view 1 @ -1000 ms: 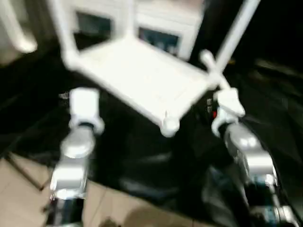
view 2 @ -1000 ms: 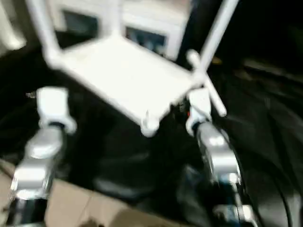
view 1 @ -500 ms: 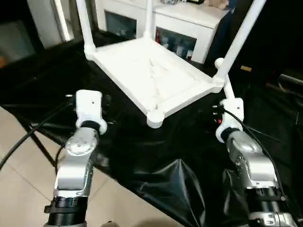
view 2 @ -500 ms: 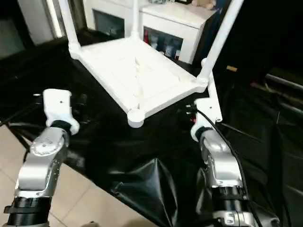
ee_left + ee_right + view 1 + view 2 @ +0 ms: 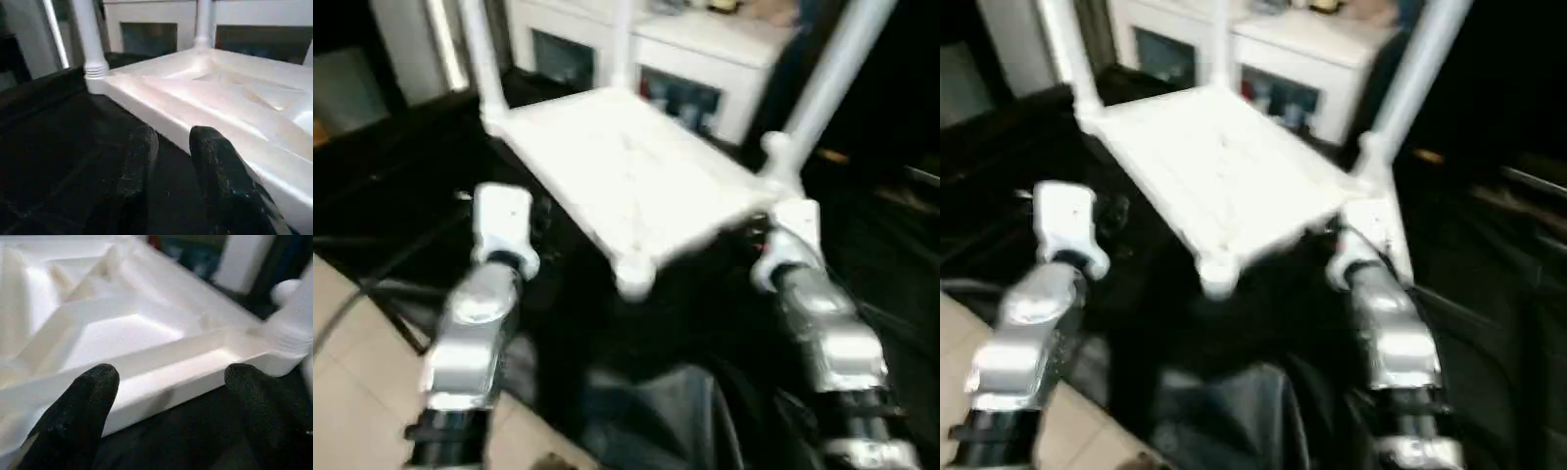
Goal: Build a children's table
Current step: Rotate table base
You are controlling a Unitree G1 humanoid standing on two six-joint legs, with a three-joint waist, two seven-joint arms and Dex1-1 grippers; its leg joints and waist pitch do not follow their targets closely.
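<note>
Little has moved — the upturned tabletop (three legs up) stays put; left gripper narrowly parted, right gripper wide apart, both empty.

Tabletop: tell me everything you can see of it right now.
The tabletop is white plastic, rectangular, lying upside down on the black cloth, its ribbed underside and raised rim facing up. Three legs stand upright in the rounded corner sockets; the near corner socket is empty. The left pincer sits just short of one long edge, and the open right pincer faces another edge. Neither grips it.
</note>
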